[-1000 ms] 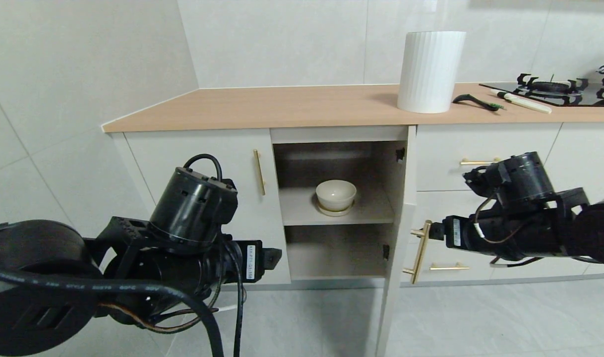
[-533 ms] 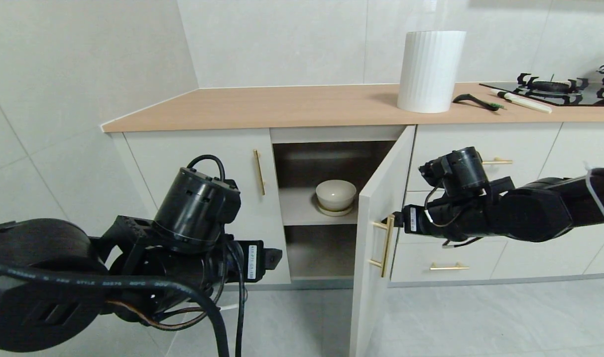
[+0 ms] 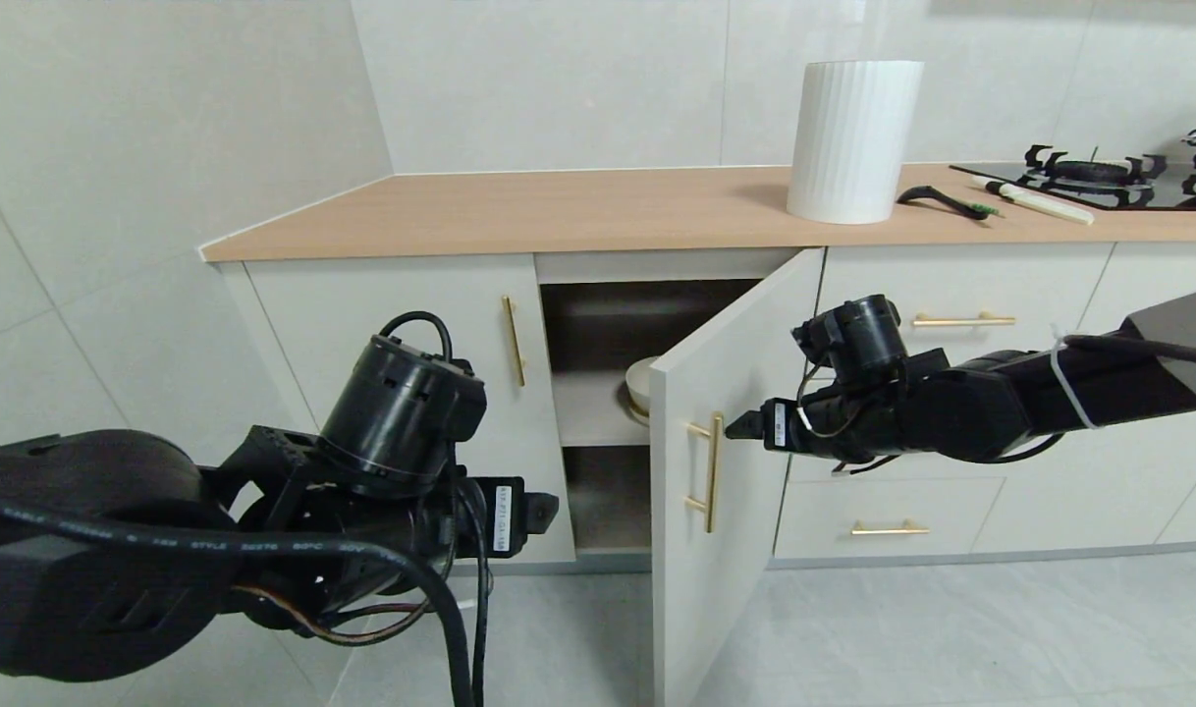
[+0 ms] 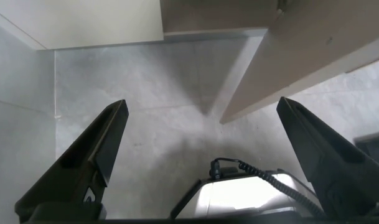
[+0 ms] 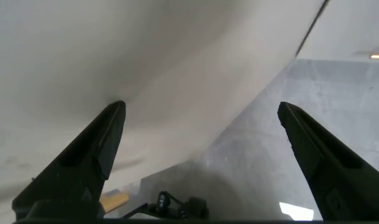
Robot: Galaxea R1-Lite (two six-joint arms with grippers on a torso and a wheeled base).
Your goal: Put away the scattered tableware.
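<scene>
Head view: the bowl [image 3: 636,386] sits on the upper shelf [image 3: 586,410] inside the cabinet, behind the cabinet door [image 3: 716,570], which stands partway open and hides most of it (just a pale sliver of rim clears the door's free edge). The right gripper [image 3: 741,425] is at the door's outer face, just beside the gold handle [image 3: 708,471]; whether it touches cannot be told. The left gripper [image 3: 541,507] is low, on the far side of the door's free edge from the right one, well apart from the bowl. Above the door runs the wooden surface [image 3: 519,211], with a white ribbed container [image 3: 851,142] over the door's hinge side. Between the door's free edge and the neighbouring cabinet front a narrow gap shows the shelf.

Left wrist view: the left gripper [image 4: 201,155] is spread wide with nothing between its fingers [image 4: 93,155], above tiled floor [image 4: 145,106]; the door's bottom edge [image 4: 289,68] crosses beyond them.

Right wrist view: the right gripper [image 5: 201,155] is likewise wide apart and holds nothing, its fingers [image 5: 89,155] close to the door's pale face [image 5: 145,56], with floor [image 5: 289,124] beyond the door's edge.
</scene>
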